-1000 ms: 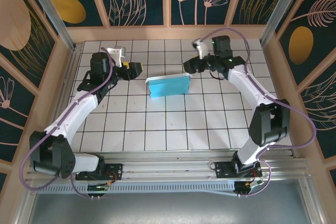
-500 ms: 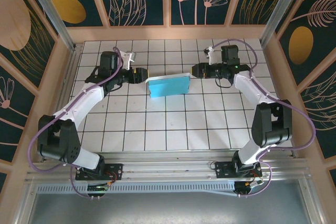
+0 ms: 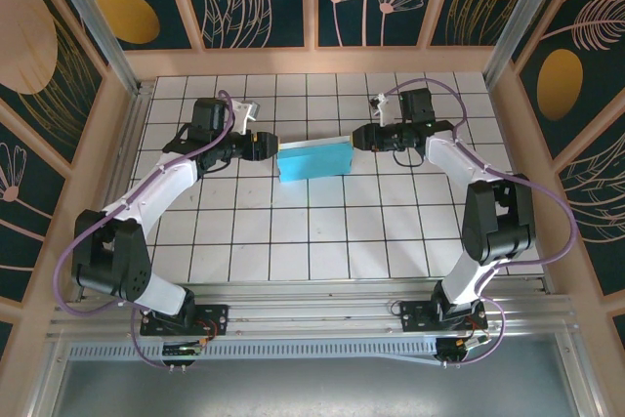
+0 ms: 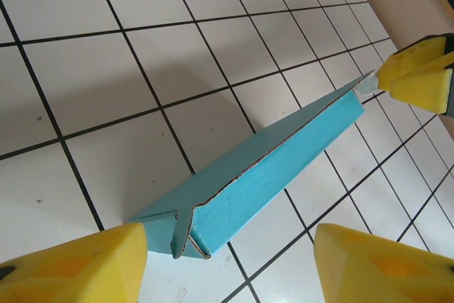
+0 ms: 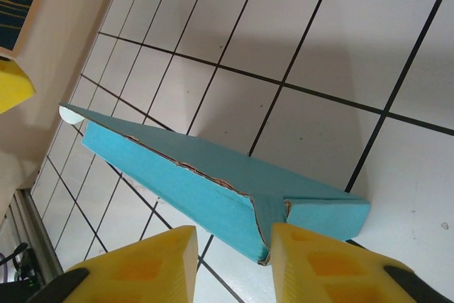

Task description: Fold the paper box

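While the paper box (image 3: 312, 159) is lying centrally on the table (image 3: 293, 241), the left gripper (image 3: 265, 144) is straddling its 9 o'clock end, jaws wide. The right gripper (image 3: 357, 137) is bracketing the 3 o'clock end, jaws narrowly parted.

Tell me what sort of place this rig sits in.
Most likely a robotics lab test cell, not a home or factory floor. A white gridded tabletop carries the left arm and right arm, bolted to an aluminium rail. A wooden frame with painted leaf-pattern panels encloses it.
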